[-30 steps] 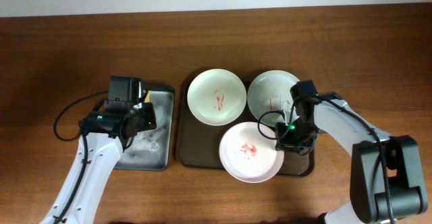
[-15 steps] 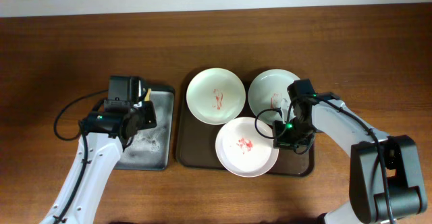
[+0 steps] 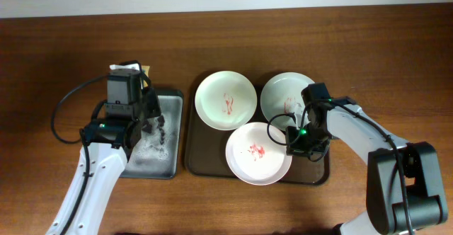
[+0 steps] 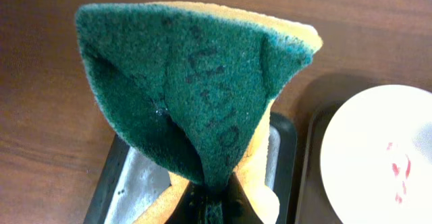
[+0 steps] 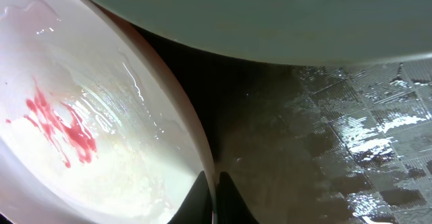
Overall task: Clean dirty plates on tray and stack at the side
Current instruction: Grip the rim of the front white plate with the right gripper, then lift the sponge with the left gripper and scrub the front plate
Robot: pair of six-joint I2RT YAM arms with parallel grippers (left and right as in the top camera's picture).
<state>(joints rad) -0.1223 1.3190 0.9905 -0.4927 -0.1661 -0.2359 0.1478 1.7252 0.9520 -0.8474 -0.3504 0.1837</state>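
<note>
Gripping front plate (image 3: 253, 155) at its right rim — right claw (image 5: 214, 196) clamped, left claw (image 4: 213, 205) clamped on sponge (image 4: 196, 82)

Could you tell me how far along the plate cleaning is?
Done: nothing; no plate is wiped or stacked. In hand: the left gripper holds the sponge, the right gripper pinches the rim of the front plate. Left: all three smeared plates on the tray.

left gripper (image 4: 214, 200), right gripper (image 5: 214, 196) — both pinched

Overhead looks straight down over the table (image 3: 56, 37); the wrist views sit close, sharing its sponge (image 4: 196, 96) and front plate (image 5: 81, 136).
</note>
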